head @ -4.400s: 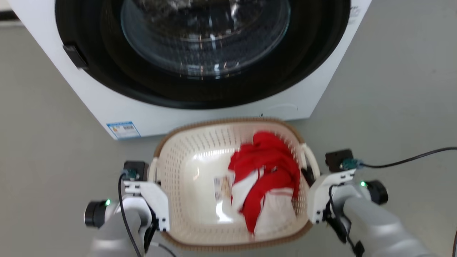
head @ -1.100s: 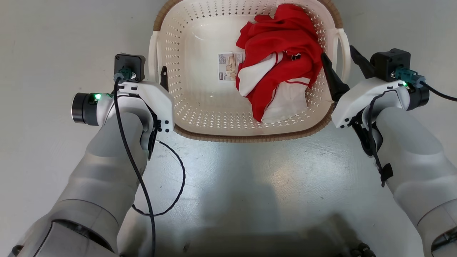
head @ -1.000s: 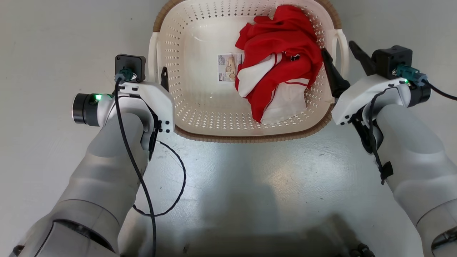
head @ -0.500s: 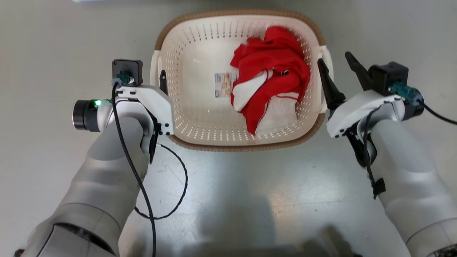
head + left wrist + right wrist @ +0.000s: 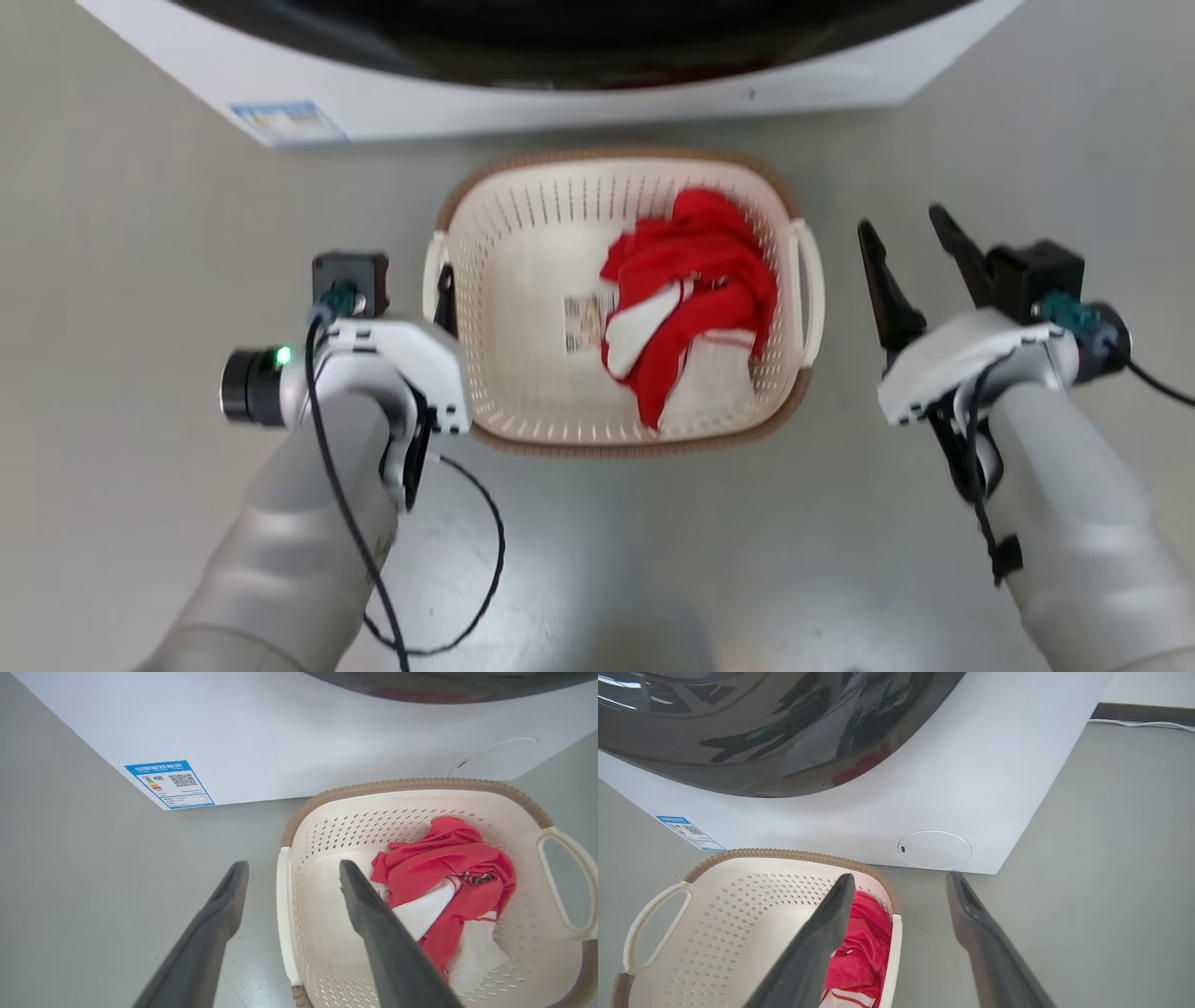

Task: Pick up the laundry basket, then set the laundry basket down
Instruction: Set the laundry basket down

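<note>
Grey floor [image 5: 131, 243] lies all round me, and a white washing machine [image 5: 579, 93] stands ahead with a blue sticker [image 5: 288, 121] low on its left. My left gripper [image 5: 294, 865] is spread wide, one finger outside and one inside the left wall of the laundry basket [image 5: 607, 152]. The basket sits on the floor just before the machine, holding a red and white cloth [image 5: 691, 280]. My right gripper [image 5: 900, 221] hangs parted too, just beside the right handle and clear of it.

Bright, even light; head view softly blurred, wrist views sharper.
</note>
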Available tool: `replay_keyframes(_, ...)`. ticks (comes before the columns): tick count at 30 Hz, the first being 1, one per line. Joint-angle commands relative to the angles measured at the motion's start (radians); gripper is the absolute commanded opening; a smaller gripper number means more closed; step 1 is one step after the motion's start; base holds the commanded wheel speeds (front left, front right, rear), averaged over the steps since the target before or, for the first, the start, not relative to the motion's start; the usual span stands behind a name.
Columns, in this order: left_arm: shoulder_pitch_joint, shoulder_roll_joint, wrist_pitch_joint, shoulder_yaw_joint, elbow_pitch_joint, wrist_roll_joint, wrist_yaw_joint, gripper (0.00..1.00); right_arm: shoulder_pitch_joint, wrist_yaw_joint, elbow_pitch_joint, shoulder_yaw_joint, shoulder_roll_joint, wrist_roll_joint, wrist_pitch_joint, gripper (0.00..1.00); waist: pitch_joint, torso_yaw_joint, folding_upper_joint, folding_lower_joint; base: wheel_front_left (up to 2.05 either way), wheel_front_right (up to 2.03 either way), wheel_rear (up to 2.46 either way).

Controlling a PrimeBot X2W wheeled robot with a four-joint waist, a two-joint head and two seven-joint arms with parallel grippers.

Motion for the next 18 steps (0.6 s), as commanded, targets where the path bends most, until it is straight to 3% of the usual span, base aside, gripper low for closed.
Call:
replay_keyframes(1, 0.040, 0.034, -0.011, 0.034, -0.027, 0.010, -0.001, 1.00, 0.050, 0.006, -0.024, 0.008, 0.004, -0.015, -0.011, 1.00, -0.077, -0.003, 0.0000, 0.0000, 0.00, 0.00, 0.00)
replay_keyframes(18, 0.312, 0.068, -0.011, 0.228, -0.238, 0.081, -0.030, 1.00, 0.194, 0.006, -0.081, -0.030, -0.011, -0.057, -0.011, 1.00, -0.362, -0.016, 0.0000, 0.0000, 0.00, 0.00, 0.00)
